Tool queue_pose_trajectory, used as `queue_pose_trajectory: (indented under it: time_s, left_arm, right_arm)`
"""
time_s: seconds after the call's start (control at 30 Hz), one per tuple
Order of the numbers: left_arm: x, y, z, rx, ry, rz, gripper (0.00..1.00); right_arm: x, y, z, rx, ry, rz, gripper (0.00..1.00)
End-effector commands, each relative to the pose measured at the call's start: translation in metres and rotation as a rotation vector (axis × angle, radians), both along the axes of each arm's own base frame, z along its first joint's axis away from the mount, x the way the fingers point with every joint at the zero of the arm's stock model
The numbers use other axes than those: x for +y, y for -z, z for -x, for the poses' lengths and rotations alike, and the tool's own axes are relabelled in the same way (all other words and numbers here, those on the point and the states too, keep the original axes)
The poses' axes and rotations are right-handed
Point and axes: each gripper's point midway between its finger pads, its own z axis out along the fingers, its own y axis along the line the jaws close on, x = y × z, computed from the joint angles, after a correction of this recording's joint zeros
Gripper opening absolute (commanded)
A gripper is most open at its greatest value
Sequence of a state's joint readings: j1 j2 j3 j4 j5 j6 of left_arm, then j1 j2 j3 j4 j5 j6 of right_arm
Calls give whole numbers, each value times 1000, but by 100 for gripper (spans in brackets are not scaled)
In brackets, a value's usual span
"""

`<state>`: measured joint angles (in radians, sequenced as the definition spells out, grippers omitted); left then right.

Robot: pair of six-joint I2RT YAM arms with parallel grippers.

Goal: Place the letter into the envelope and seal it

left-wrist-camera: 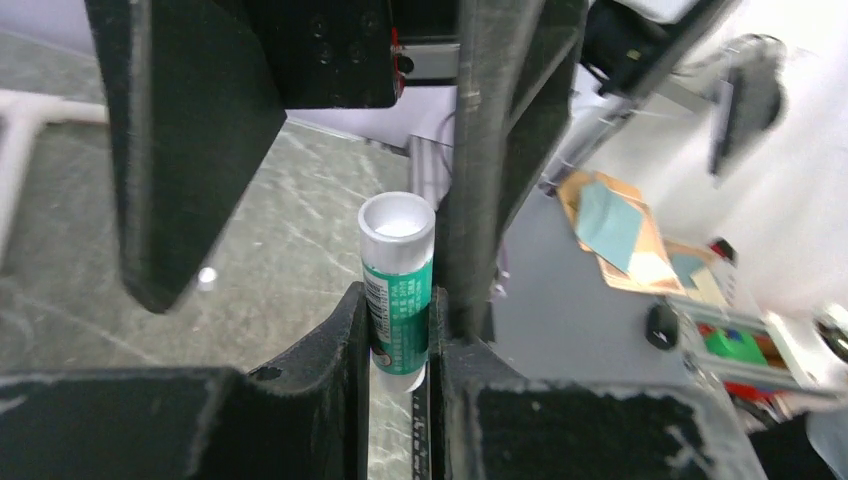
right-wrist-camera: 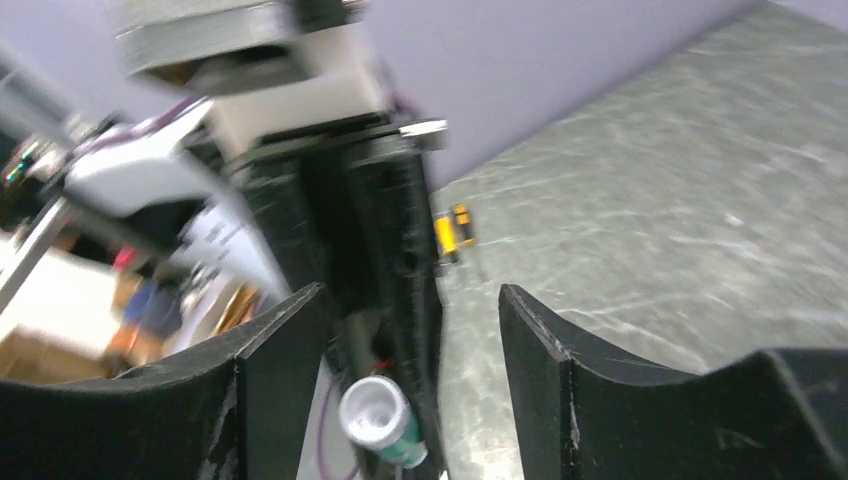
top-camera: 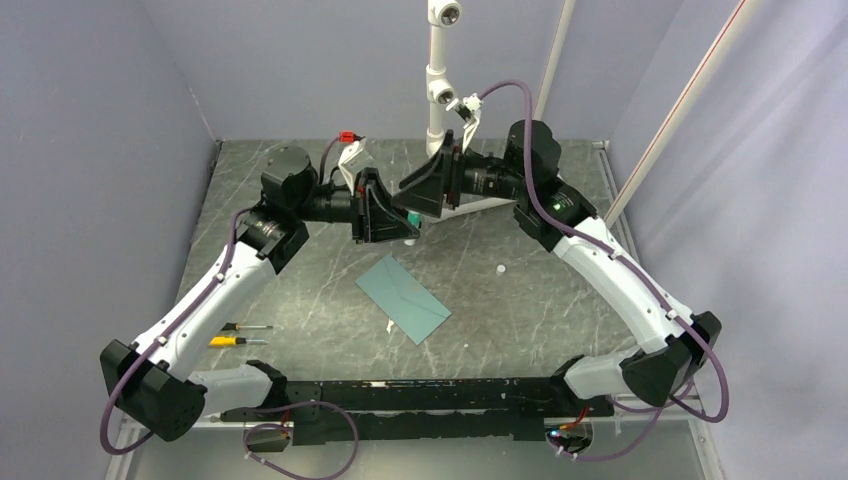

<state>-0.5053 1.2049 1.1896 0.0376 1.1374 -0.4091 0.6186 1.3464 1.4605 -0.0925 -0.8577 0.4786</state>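
just beyond the flat teal-green paper envelope, lying slantwise on the grey marbled bench, the left claw pinches an uncapped green-and-white glue stick. the right claw faces it, wide apart and empty.

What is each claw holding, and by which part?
Left claw grips the open-topped glue stick around its lower body; right claw stands open, holding nothing.
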Motion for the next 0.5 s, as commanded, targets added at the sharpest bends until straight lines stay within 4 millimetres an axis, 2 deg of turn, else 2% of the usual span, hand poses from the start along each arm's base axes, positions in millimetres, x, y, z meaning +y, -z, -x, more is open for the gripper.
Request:
queue_pose_trajectory:
  time_s: [0.0,0.07,0.17,0.33,0.37,0.47]
  left_arm:
    - [4,-9,-36,-71,-263,-3,3]
    - [6,-6,-44,-73,-318,-7,2]
    - [5,-5,-39,-60,-291,0,2]
    - [6,-3,-39,-44,-295,-8,3]
    - [6,-2,-39,-41,-302,-11,2]
    - [8,1,-42,-35,-322,-28,3]
  right_arm:
    - [-17,27,-78,230,507,73,67]
    - [-17,38,-83,314,562,82,67]
    - [-11,43,-82,334,566,104,62]
    - [-4,38,-75,342,518,98,43]
    - [-3,37,-72,349,503,91,43]
    - [-2,34,-66,365,480,67,58]
